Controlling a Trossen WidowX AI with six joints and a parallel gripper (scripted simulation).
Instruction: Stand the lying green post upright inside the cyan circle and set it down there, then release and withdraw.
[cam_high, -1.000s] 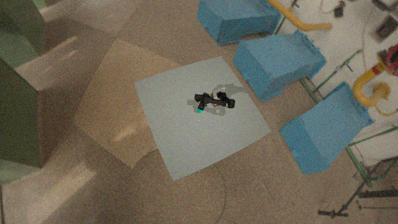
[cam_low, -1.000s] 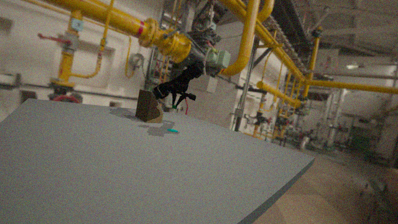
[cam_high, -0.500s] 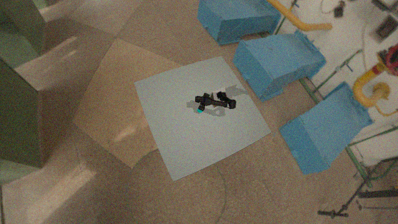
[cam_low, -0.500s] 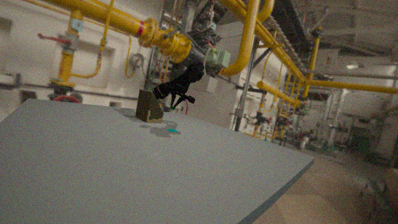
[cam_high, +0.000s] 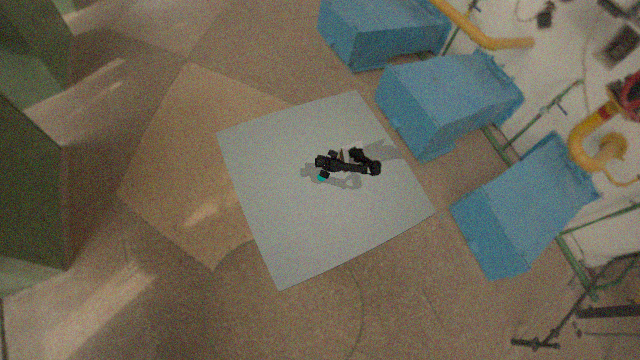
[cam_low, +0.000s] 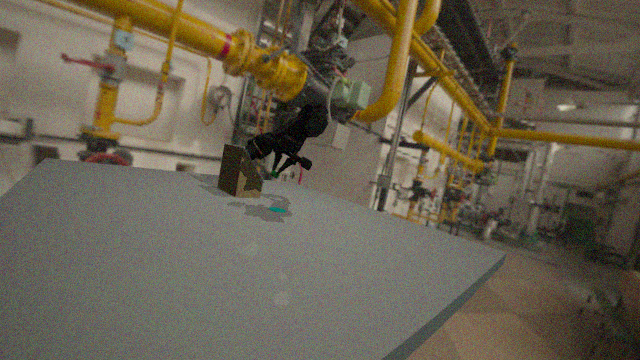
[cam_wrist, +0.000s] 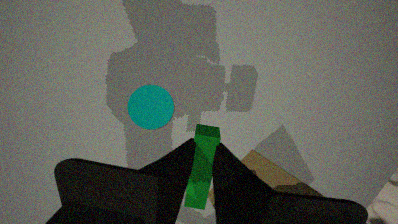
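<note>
The green post (cam_wrist: 203, 162) (cam_low: 274, 174) is held between the fingertips of my gripper (cam_wrist: 205, 146) (cam_low: 274, 172), which is shut on it. In the wrist view it runs lengthwise between the fingers, its dark end face just past the tips. Its exact lean cannot be told. In the exterior view it hangs above the table top. The cyan circle (cam_high: 321, 178) (cam_low: 277, 210) (cam_wrist: 151, 107) lies flat on the table, left of and beyond the fingertips in the wrist view. A dark part of the arm partly covers it in the top view.
A brown wedge-shaped block (cam_high: 341, 154) (cam_low: 229, 170) (cam_wrist: 267, 172) stands on the grey table (cam_high: 300, 240) (cam_low: 150, 275), close to the gripper and on its right in the wrist view. Arm shadows fall around the circle. The table's far edge runs behind the block in the exterior view.
</note>
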